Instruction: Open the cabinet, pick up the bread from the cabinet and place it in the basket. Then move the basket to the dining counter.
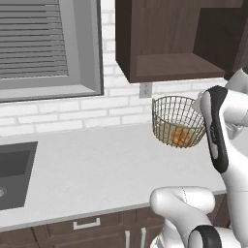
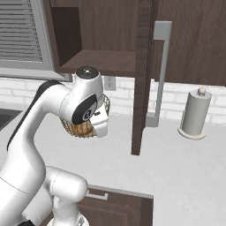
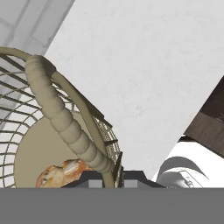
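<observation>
Your gripper (image 3: pixel 113 177) is sitting closed down tight on the rim of the basket (image 1: pixel 175 121), one dark finger on each side of the wire wall in the hand view. You're holding the basket up off the grey worktop (image 1: pixel 97 169), hanging clear above it in the left base view, right beside the arm's wrist. The bread (image 1: pixel 181 136) is lying inside the basket on its beige base, showing golden-brown through the mesh; in the hand view it's sitting (image 3: pixel 61 173) at the low edge of the base, just beside the fingers. In the right base view the arm is covering most of the basket (image 2: pixel 70 128), with a bit of bread (image 2: pixel 81 129) peeking under the wrist.

Further back, the cabinet (image 1: pixel 169 38) is standing open above the basket, its bottom shelf showing bare wood. Its door (image 2: pixel 142 75) is swinging out edge-on in the right base view, silver bar handle (image 2: pixel 162 70) beside it. A paper towel roll (image 2: pixel 195 114) is standing on the worktop to the right, well apart from the basket. A sink (image 1: pixel 14 172) is sitting at the far left of the worktop, window blinds (image 1: pixel 34 38) above it, white brick wall (image 1: pixel 72 111) behind.
</observation>
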